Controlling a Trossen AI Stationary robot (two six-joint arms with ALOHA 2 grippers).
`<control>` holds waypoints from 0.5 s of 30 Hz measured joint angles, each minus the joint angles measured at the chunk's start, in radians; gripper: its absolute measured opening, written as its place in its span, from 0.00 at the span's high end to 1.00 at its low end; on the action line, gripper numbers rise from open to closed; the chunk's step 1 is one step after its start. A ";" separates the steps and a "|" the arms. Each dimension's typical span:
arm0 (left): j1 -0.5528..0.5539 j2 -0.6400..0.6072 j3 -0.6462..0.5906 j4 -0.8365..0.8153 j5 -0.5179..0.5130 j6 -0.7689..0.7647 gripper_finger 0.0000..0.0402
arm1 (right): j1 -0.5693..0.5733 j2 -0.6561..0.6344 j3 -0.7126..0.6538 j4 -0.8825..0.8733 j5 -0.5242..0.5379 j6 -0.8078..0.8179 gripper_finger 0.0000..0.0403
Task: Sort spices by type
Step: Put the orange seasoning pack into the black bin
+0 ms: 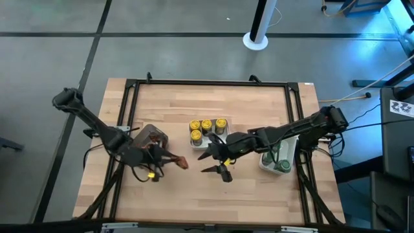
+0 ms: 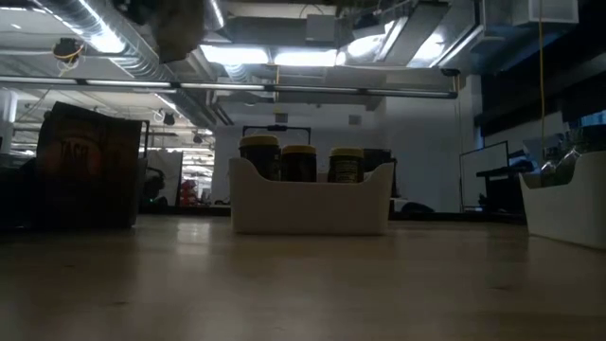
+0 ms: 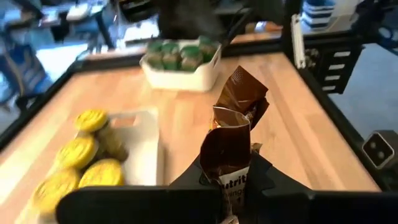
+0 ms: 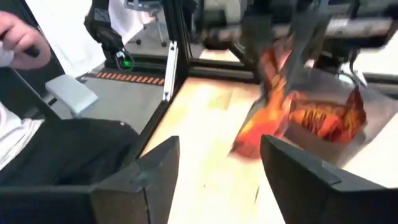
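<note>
Left gripper [image 1: 174,160] pinches a red-orange packet [image 3: 231,146] beside the clear bin [image 1: 152,136]; right gripper [image 1: 217,163], fingers spread, hovers over bare table [image 1: 259,194] before the yellow-lidded jars [image 1: 206,128].

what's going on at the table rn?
Spice sorting, mid-run. The left hand is shut on a red-orange packet, held beside the clear bin that already holds packets. The right hand is open over mid-table with nothing in it. Yellow-lid jars sit in the middle white tray; green-lid jars fill the tray at the table's right edge. A person is seated beyond the table in the right wrist view.
</note>
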 joint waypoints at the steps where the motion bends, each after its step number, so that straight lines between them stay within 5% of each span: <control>1: -0.004 -0.031 0.000 -0.053 -0.008 -0.035 0.98 | 0.000 0.002 0.000 -0.008 0.000 0.011 0.44; 8: -0.019 -0.187 0.039 -0.439 -0.026 -0.285 0.99 | 0.012 0.007 -0.016 -0.073 0.011 0.087 0.45; 15: -0.019 -0.152 0.238 -0.822 -0.037 -0.473 0.99 | 0.050 0.007 -0.060 -0.072 0.131 0.086 0.45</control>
